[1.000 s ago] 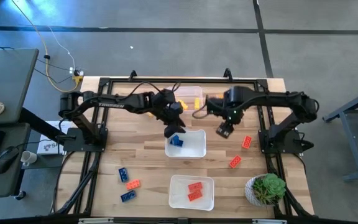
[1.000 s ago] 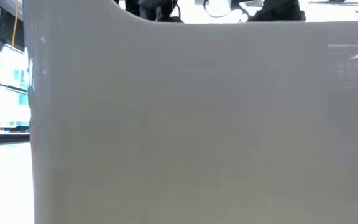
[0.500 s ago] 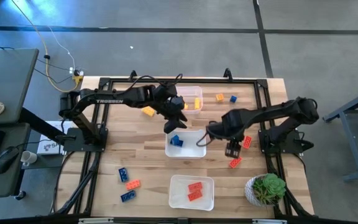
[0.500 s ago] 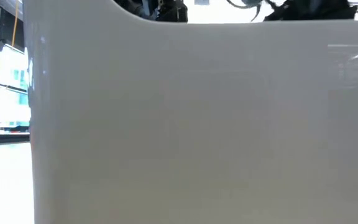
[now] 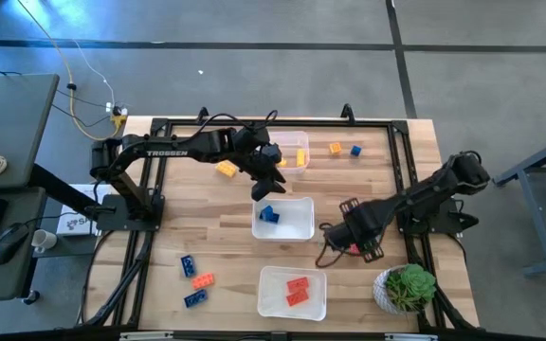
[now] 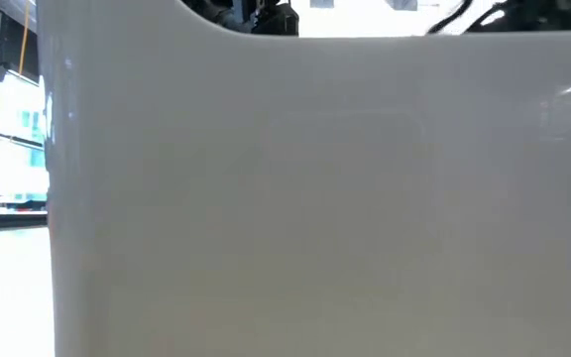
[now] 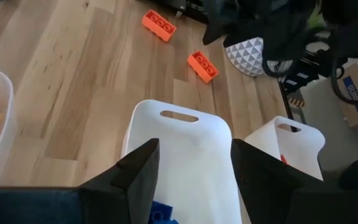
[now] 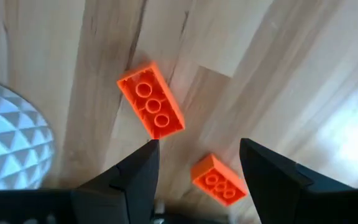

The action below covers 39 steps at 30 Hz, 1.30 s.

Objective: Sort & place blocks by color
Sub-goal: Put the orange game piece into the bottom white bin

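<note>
**High view: blocks, tubs and both arms over the table**

Table [image 5: 159, 237]: pale wood planks in a black frame.

Tubs: one clear, two white. Far tub [image 5: 290, 150] holds yellow blocks. Middle tub [image 5: 297, 220] holds a blue block [image 5: 268, 214]. Near tub [image 5: 292, 292] holds two red blocks [image 5: 298, 290].

Plant [image 5: 406, 287]: green, in a white faceted pot at the near right corner.

Left gripper [image 5: 260, 187]: hangs over the far-left corner of the middle tub, fingers apart with nothing between them; its wrist view shows the tub rim [image 7: 179, 116] through the gap. It has barely shifted in the last second.

Right gripper [image 5: 358, 242]: low over the boards between the middle tub and the plant, fingers spread and empty. Its wrist view shows two red blocks on the wood, one [image 8: 151, 100] ahead of the fingers and one [image 8: 219, 179] nearer them. A second ago this arm was higher, just right of the middle tub; it has since come down toward the near side.

Loose blocks, small studded bricks:
- yellow [image 5: 226, 170], left of the far tub
- orange [image 5: 335, 148] and blue [image 5: 355, 150], side by side at the far edge
- blue [image 5: 188, 266], red [image 5: 202, 281], blue [image 5: 195, 299], clustered near left

Low view: filled by a blank white surface [image 6: 305, 198].
</note>
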{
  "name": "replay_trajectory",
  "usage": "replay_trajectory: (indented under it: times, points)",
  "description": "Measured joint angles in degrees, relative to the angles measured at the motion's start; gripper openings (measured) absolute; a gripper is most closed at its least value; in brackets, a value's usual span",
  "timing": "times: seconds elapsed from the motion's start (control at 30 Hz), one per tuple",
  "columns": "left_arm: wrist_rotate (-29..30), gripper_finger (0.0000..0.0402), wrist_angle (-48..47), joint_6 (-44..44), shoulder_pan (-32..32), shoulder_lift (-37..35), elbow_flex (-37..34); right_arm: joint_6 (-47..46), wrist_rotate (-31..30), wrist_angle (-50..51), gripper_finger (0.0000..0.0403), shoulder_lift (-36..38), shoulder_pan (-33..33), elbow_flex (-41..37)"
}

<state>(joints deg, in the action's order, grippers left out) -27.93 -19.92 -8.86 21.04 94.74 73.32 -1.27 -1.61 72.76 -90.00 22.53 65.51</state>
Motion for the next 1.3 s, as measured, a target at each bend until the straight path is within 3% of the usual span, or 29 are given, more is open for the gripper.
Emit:
replay_trajectory:
  times: [0.53,1.13,1.3]
  points:
    - [0.0,0.0186,0.1,-3.0,-0.1,0.0,0.0,5.8,1.3,-13.6,0.0209,0.0,8.3,-11.5]
    - [0.0,0.0186,0.0,-3.6,-0.1,0.0,0.0,5.6,1.7,-24.0,0.0208,0.0,8.2,-18.8]
    - [0.4,0.0186,0.0,-5.1,0.1,0.0,0.0,2.1,1.9,-25.5,0.0175,0.0,8.2,-18.8]
